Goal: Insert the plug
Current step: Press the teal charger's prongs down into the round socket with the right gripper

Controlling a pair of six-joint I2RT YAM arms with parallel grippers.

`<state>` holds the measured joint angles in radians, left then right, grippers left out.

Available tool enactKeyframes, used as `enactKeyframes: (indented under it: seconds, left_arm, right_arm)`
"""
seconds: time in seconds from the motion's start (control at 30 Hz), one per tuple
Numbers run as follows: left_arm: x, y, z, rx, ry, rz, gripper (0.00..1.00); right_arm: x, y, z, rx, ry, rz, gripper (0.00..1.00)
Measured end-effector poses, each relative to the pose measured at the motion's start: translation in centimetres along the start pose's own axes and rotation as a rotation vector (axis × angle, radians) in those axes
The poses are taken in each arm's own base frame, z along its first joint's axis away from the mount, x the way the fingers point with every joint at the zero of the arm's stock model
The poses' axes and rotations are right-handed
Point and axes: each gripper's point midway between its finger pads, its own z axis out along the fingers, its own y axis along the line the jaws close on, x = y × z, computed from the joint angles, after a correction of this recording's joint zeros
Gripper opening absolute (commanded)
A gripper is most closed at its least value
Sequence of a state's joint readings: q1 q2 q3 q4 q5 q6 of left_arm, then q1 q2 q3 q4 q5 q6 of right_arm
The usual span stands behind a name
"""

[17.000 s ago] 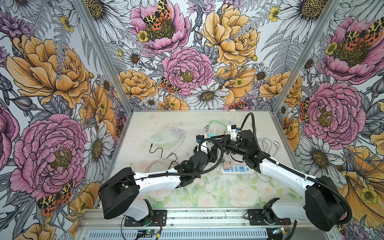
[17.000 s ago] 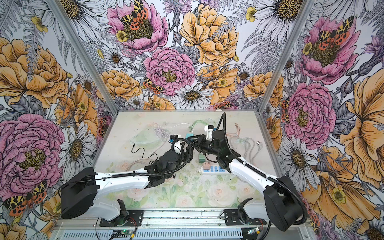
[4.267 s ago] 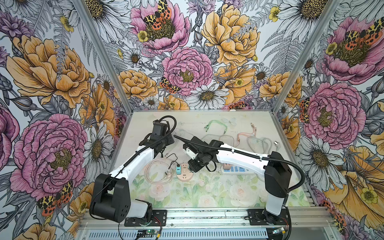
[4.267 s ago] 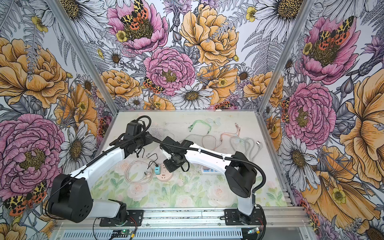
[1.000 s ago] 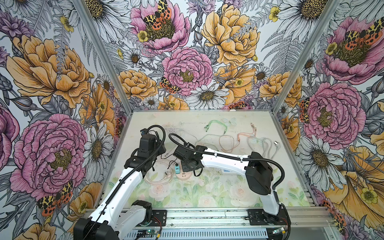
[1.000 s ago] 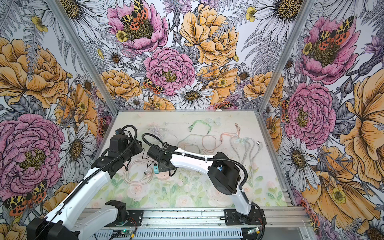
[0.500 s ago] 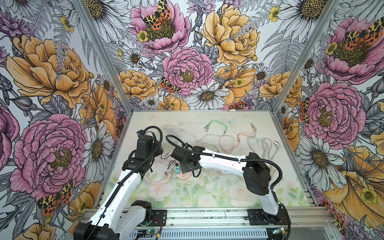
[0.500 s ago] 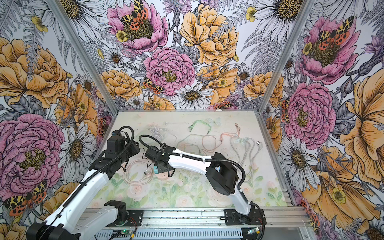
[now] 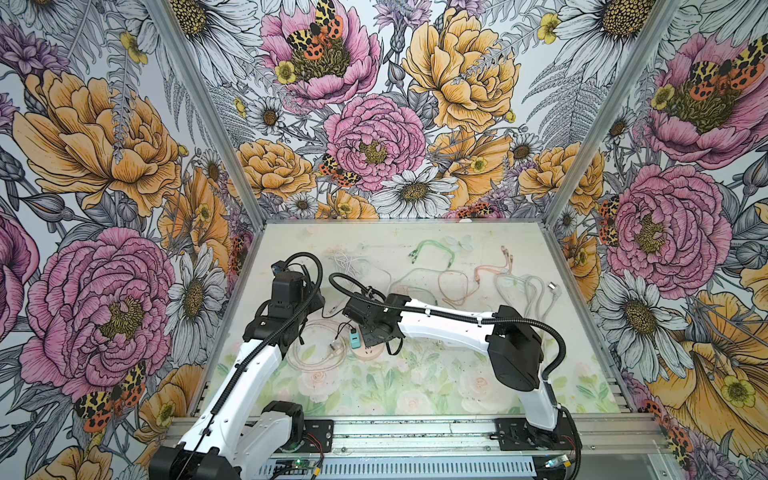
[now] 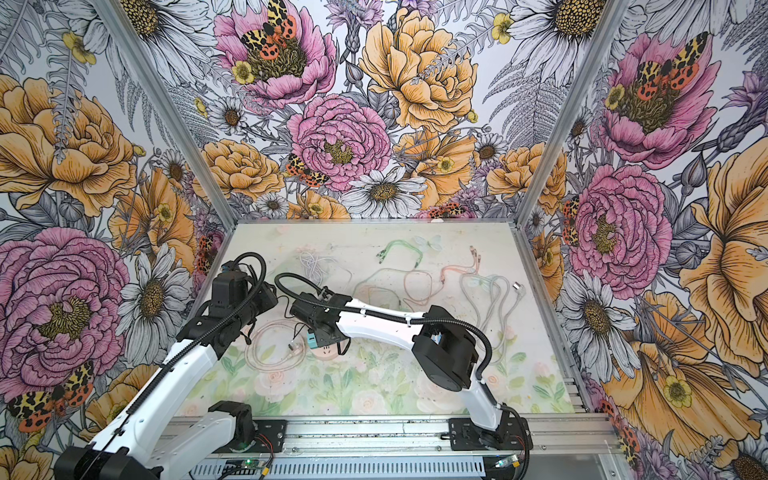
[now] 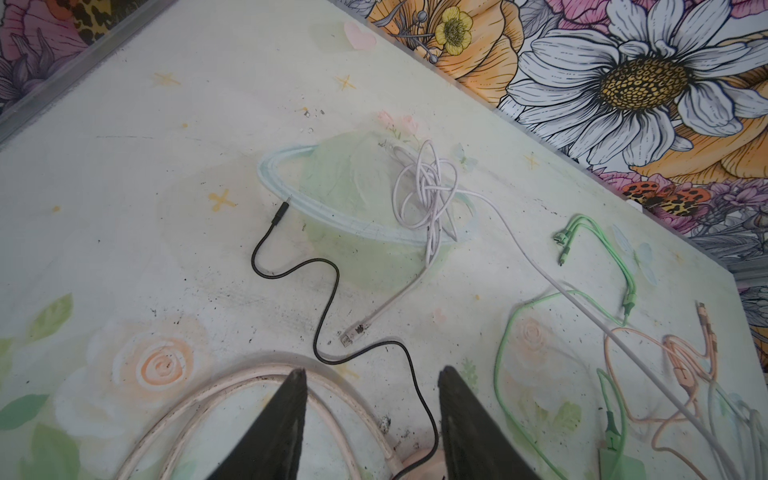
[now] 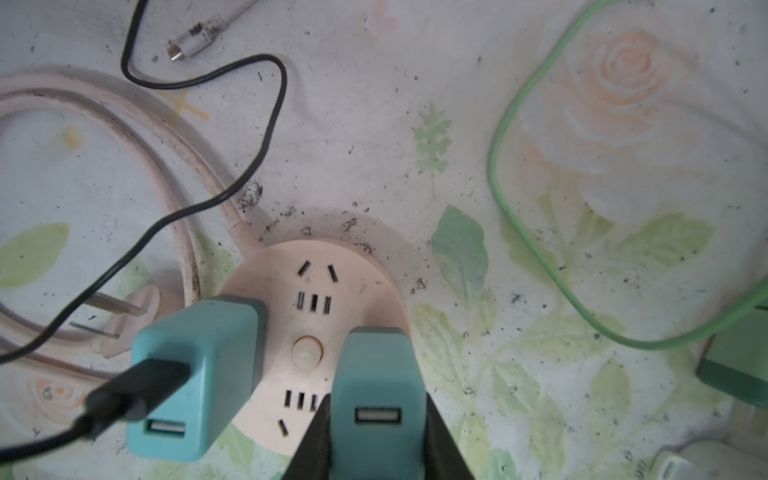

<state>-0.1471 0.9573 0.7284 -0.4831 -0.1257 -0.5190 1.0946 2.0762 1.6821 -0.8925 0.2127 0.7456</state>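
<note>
Surface: pastel floral-printed tabletop [image 9: 415,395], enclosed by bold flower-patterned walls. Left of centre is laid round pink plastic power strip [image 12: 316,274]. Over strip's edge, teal square USB charger plug [image 12: 374,365] is clamped between narrowly parted jaws of right gripper [image 12: 376,415]; prong seating hidden. Beside it, second teal charger [image 12: 199,353] with black cable [image 12: 266,137] is stood on strip. Above pink cord [image 11: 249,382], left gripper [image 11: 372,372] is held half open, empty.
</note>
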Motion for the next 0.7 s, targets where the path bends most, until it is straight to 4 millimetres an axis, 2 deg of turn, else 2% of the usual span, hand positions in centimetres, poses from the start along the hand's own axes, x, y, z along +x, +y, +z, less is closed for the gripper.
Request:
enactKeyframes:
  seconds: [0.23,0.7]
  left_arm:
    - [0.27,-0.14,0.05,0.012,0.012,-0.007,0.53]
    - [0.97,-0.26,0.39,0.024,0.041,-0.025,0.53]
  right_arm:
    - [0.1,0.29,0.07,-0.029,0.007,-0.055,0.0]
    - [-0.15,0.18,0.09,-0.105,0.051,-0.045,0.0]
